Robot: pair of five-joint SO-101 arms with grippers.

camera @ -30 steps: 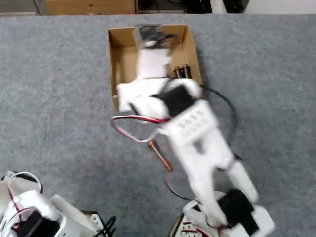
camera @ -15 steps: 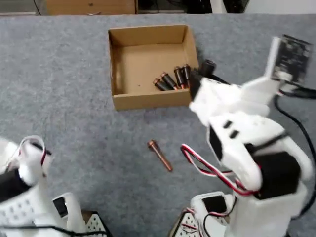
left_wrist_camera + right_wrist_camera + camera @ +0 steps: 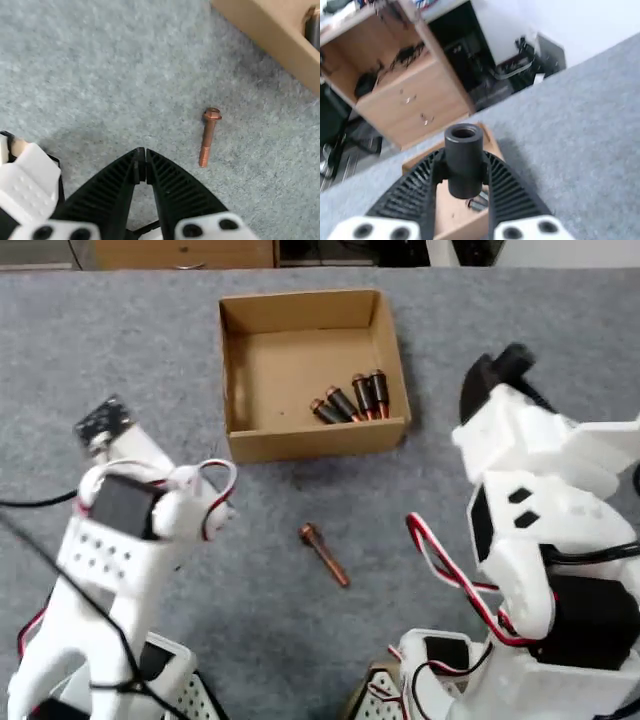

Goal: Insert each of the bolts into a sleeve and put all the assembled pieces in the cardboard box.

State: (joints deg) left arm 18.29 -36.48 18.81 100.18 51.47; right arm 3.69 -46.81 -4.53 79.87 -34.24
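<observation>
High view: the cardboard box [image 3: 315, 443] has a few assembled pieces [image 3: 352, 400] lying by its right wall. One bolt [image 3: 324, 554] lies loose on the grey surface [image 3: 150, 350], near the box's front wall and between the two arms. So you're on the last bolt, judging by what's out.

Left wrist view: your left hand [image 3: 141, 152] is closed tight and empty, fingers touching. It hangs over the surface near the bolt [image 3: 208, 136] but apart from it. The box wall [image 3: 270, 37] is beyond the bolt.

Right wrist view: your right hand [image 3: 464, 159] is clamped on a dark sleeve [image 3: 464, 140], held upright with the bore showing at the top. It's raised, with the box [image 3: 491, 142] past it.

Next, I'd say: open the left hand, come down over the bolt's shank and pinch it. Then bring it to the sleeve and line the tip up with the bore. A skewed pick would likely spoil that line-up.
</observation>
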